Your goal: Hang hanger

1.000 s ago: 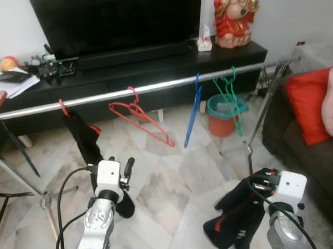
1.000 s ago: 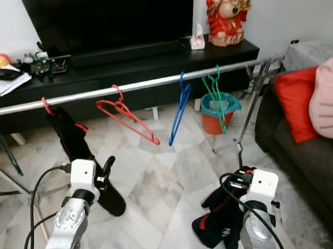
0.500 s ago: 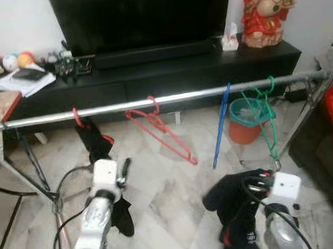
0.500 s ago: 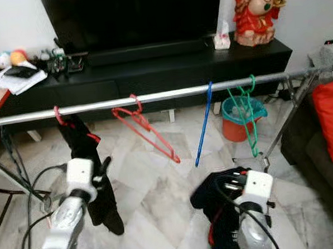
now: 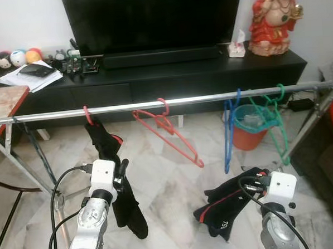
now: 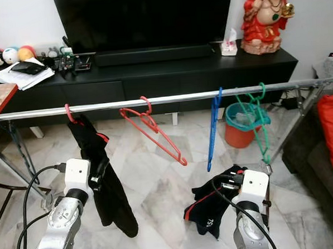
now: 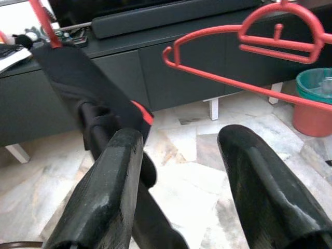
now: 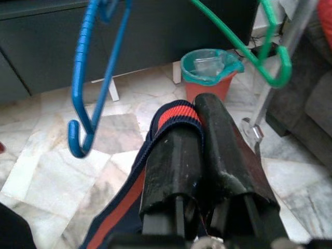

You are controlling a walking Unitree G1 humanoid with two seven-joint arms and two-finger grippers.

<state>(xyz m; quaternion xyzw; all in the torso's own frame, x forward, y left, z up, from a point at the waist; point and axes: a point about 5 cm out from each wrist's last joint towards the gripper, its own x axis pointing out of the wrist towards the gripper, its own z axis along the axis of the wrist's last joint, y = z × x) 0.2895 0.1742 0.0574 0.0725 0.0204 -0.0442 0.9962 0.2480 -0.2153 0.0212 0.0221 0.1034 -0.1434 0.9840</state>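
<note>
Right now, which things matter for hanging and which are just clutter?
Job: silver clothes rail; empty red plastic hanger; blue hanger; green hanger; dark garment clamped in right gripper.
Clutter: orange bin; red statue; black TV.

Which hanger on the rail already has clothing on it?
The leftmost red hanger, draped with a black garment; the other red, blue and green hangers hang bare.
</note>
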